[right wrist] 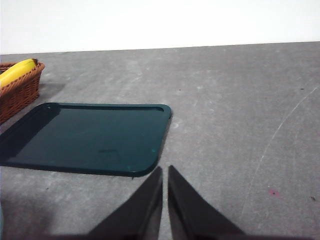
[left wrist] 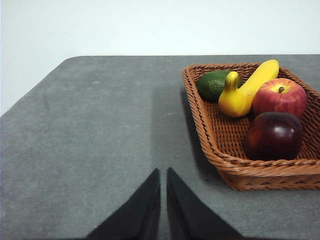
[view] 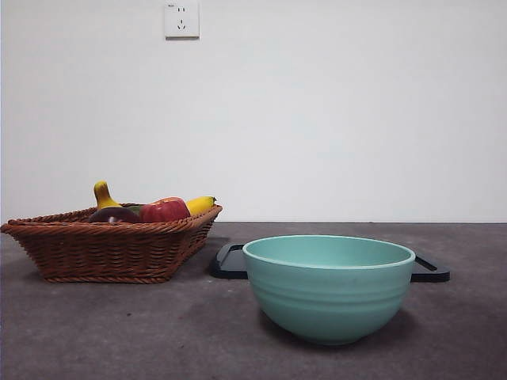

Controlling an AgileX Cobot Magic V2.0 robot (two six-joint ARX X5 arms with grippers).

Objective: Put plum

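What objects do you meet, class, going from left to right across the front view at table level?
Wicker basket holding the plum, red apple and banana → dark tray → mint-green bowl.

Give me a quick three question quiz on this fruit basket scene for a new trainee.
1. True or false: the plum lies in the wicker basket.
2. Multiple choice: what stands nearest the front camera? A) the turquoise bowl B) the dark tray C) the banana
3. Fill in: the left end effector and the right end effector both have their jaws ____.

Key: 1 true; 2 A; 3 shut. The plum rests beside the red apple, with an avocado further in.
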